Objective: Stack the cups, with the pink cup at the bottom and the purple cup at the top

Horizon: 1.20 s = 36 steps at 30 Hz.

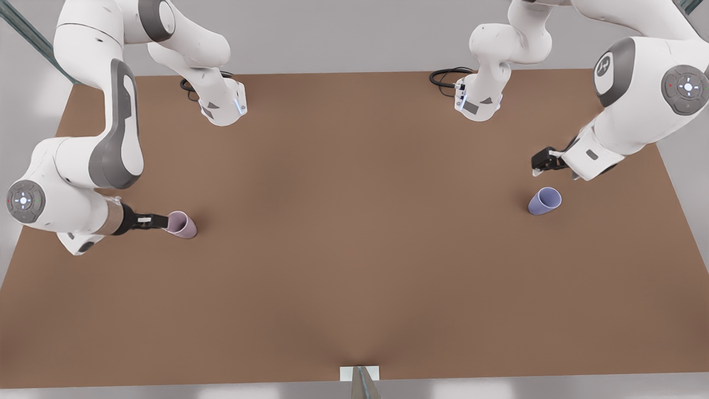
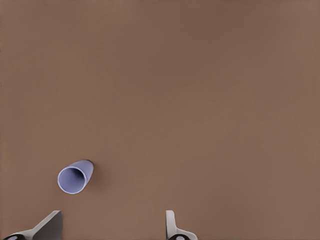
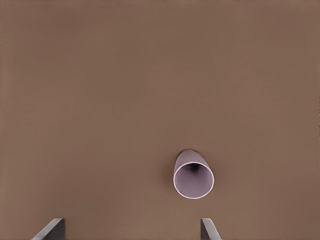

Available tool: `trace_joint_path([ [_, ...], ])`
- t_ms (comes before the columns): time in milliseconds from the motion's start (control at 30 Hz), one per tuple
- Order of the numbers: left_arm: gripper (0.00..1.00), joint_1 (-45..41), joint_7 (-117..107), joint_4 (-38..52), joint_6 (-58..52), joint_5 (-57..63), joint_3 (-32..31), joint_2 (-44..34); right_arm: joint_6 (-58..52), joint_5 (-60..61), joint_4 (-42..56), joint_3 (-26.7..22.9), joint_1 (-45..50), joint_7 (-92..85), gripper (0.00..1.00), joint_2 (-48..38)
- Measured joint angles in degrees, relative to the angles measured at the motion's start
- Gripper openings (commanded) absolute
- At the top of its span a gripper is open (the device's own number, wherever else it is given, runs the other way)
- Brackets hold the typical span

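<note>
Brown table lies bare between both cups.

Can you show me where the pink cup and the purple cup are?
pink cup (image 1: pixel 183 224), front view, on its mauve side wall.
purple cup (image 1: pixel 544 200), front view, on its lavender side wall.

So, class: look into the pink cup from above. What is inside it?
Nothing: the pink cup shows a bare pale inner wall darkening toward its bottom. The table beneath it is covered by the cup.
</note>
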Motion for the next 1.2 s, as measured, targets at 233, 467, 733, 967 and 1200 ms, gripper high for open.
trace_joint_path([
  [233,1.00,0.0,0.7,0.1,2.1,0.0,0.1,2.5,7.5,0.0,-4.7,-0.1,-2.5,-0.5,1.00,0.3],
  [467,1.00,0.7,1.4,-0.7,0.9,-1.9,0.3,3.2,17.0,-0.1,-22.3,-0.1,-9.0,-3.6,1.00,-2.5],
  [733,1.00,0.7,1.9,-0.8,1.4,-1.9,0.3,3.5,31.7,-0.1,-38.6,0.0,-8.9,-6.5,1.00,-6.3],
  [967,1.00,0.7,2.3,-0.9,3.9,-1.3,0.3,4.4,40.2,-0.1,-40.0,-0.1,-11.0,-9.2,1.00,-2.5],
  [1200,1.00,0.5,2.5,-0.9,4.6,-0.7,-0.3,4.5,44.0,0.0,-42.0,0.0,-11.1,-11.4,0.97,-0.4],
])
